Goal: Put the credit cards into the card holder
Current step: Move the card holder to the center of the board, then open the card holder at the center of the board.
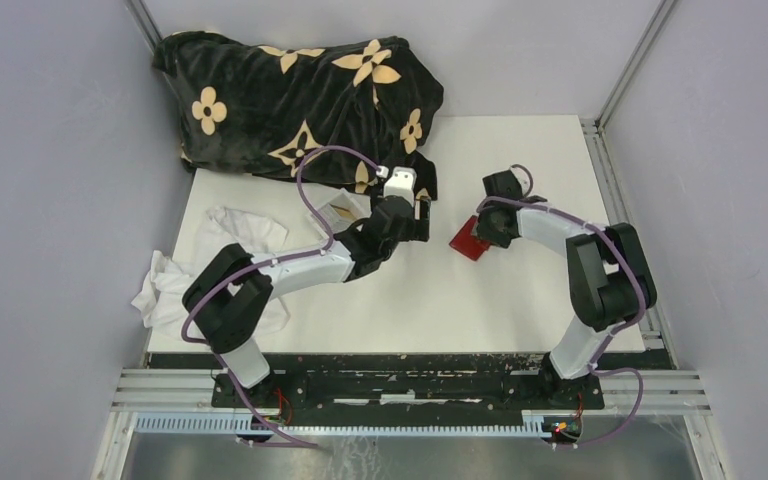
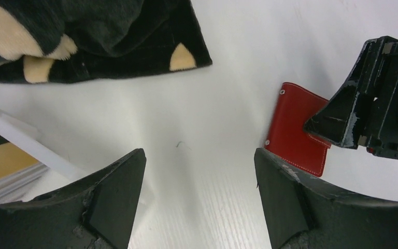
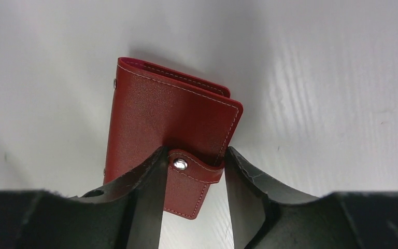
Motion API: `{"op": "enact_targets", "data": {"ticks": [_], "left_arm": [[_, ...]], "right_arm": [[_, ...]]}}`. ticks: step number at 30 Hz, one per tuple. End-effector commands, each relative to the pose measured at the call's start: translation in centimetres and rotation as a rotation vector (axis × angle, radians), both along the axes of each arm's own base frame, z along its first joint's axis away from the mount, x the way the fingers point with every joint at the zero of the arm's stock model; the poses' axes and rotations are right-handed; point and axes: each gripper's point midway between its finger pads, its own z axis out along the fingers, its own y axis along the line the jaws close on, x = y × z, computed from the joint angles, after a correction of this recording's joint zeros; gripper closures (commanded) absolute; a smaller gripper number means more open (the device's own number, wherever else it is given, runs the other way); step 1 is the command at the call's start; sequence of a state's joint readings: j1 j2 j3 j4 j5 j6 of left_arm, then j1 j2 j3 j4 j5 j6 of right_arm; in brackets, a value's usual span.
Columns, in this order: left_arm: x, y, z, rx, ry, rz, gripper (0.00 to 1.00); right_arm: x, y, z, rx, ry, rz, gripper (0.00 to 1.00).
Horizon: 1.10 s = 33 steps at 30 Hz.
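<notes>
**Barely begun: card holder not yet opened**

The small red leather-like folding card holder (image 3: 171, 114) lies shut on the white table (image 1: 410, 310), so all the credit cards seemingly remain to load. The right gripper (image 3: 194, 155) straddles its snap tab (image 3: 192, 174), jaws half-narrowed, grip unclear. The left gripper (image 2: 199, 155) hangs wide open, empty.

card holder (image 3: 171, 114): bottom left corner behind right gripper (image 3: 194, 153) jaw | clear box (image 2: 18, 139): cut by left edge

a white table (image 1: 520, 300) stands boxed in by plain grey walls (image 1: 50, 200) and slim aluminium corner posts (image 1: 643, 50).
</notes>
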<state>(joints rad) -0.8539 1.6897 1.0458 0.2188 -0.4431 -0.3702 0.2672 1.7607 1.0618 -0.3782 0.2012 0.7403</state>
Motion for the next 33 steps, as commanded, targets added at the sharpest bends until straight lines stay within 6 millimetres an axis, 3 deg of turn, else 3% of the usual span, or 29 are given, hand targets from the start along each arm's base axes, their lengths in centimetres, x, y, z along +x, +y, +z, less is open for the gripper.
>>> {"op": "enact_targets", "data": {"ticks": [1, 7, 19, 26, 33], "left_arm": [[-1.3, -0.8, 0.9, -0.063, -0.013, -0.004, 0.16], [-3.6, -2.3, -1.1, -0.03, 0.011, -0.066, 0.18], [-7.7, -5.1, -6.2, 0.041, 0.076, -0.153, 0.23], [-8.5, -5.0, -9.5, 0.061, 0.114, -0.15, 0.27], [-8.3, -5.8, -10.8, 0.058, 0.119, -0.167, 0.27]], "right_arm": [[-1.6, 3.1, 1.1, 0.071, -0.047, 0.197, 0.53], [-4.2, 5.5, 1.1, 0.1, -0.033, 0.353, 0.54], [-7.9, 5.7, 0.5, 0.048, 0.001, 0.446, 0.54], [-8.7, 6.1, 0.3, 0.047, 0.015, 0.47, 0.55], [-9.3, 6.4, -0.4, 0.042, 0.038, 0.484, 0.55]]}}
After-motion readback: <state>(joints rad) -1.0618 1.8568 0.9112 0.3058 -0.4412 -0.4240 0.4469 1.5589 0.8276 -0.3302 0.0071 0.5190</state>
